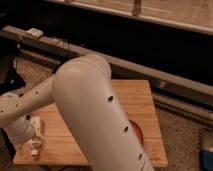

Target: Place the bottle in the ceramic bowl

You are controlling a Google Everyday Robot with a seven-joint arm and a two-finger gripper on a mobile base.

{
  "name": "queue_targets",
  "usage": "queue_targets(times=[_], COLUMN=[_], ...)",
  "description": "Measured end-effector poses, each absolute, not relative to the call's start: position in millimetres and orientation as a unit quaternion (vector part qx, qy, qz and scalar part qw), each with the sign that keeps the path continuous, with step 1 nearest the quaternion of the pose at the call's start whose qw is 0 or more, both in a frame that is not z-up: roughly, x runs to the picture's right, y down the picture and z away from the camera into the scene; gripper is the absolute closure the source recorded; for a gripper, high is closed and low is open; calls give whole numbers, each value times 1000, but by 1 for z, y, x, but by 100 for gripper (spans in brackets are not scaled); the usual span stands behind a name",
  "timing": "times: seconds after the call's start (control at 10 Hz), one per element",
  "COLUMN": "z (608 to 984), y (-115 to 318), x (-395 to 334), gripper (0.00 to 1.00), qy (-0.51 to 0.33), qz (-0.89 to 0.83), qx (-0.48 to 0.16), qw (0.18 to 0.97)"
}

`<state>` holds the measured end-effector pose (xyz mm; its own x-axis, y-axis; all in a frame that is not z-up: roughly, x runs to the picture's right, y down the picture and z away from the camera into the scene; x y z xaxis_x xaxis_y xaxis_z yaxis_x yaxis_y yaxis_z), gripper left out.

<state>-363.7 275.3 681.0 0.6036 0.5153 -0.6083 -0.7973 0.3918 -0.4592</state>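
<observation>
At the left edge of the pale wooden table (135,95), the gripper (30,139) is at the slim white plastic bottle (36,124), its hold impossible to tell; the glossy red-orange ceramic bowl (136,132) lies well apart; speckled floor (182,132) surrounds.

Cream bottle (37,127) beside the pale grey hand (28,141) at lower left, red-orange ceramic bowl (136,133), light wooden table (136,96)

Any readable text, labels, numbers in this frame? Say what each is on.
Nothing here can be read.
Print on the bottle: too blurred to read. The gripper sits right at it, at the table's lower left.
The bowl: only a sliver shows past the arm, with no marking seen.
</observation>
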Motion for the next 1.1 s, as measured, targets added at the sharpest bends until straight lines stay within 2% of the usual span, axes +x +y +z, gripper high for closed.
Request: queue_targets(times=[0.5, 1.1], z=[708, 723], y=[288, 270], x=[-400, -402], gripper=[35, 35], qy=[177, 170], qz=[383, 411], qx=[-377, -360], qw=[824, 820])
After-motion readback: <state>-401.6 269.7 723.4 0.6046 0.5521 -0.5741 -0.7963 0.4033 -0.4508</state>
